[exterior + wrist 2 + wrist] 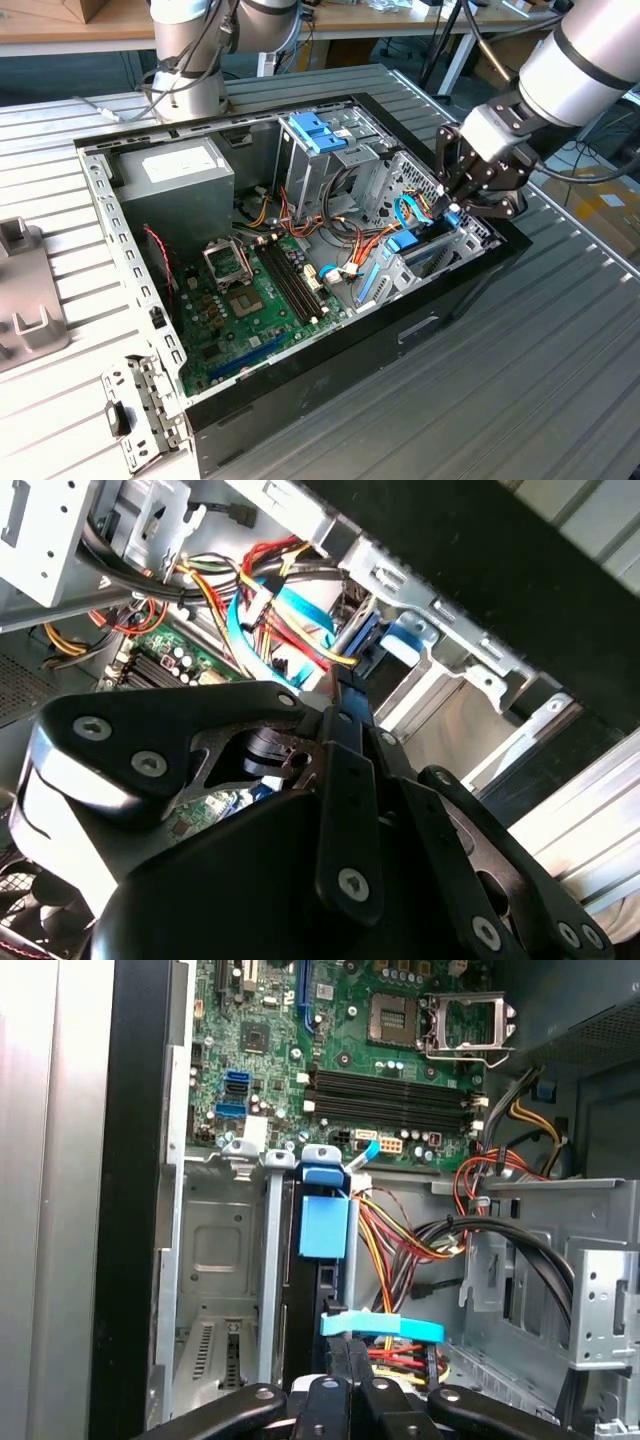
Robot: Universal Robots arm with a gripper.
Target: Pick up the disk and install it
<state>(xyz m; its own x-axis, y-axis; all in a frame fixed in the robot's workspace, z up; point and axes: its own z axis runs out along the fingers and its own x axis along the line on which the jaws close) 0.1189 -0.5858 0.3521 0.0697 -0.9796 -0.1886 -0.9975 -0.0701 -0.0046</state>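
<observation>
Where the gripper hangs: the gripper [452,212] reaches down into the open computer case [400,330] at the exterior view's right end, over the metal drive cage [215,1250].
Jaws: pressed together, with no gap showing between them in both wrist views; the tips [350,1345] meet a light-blue strip [385,1327] that lies across the top of the disk's slot. I cannot tell whether they nip that strip or only touch it.
Disk: the disk [325,1225] stands on edge in 1 upright slot of the drive cage, seen as a dark slab with its light-blue bracket tab uppermost, directly ahead of the tips. It sits between the cage's metal dividers, with another bay just beside it.
Cables: a bundle of red, yellow and black wires [400,1230] runs just beside the disk, and light-blue flat cables [290,620] loop past the tips in the second wrist view.
Motherboard: the green motherboard [240,310] lies flat on the case floor, with the black memory slots [390,1095] and the open processor socket [400,1015] beyond the drive cage.
Power supply: the grey box-shaped power supply [175,170] sits in the far corner at the exterior view's left.
Blue plastic piece: a blue plastic piece with 2 tabs [315,130] rests on top of the upper bay, well apart from the gripper.
Counter: the case stands on a ribbed metal counter [520,400].
Second arm: the base of another robot arm [185,60] stands behind the case.
</observation>
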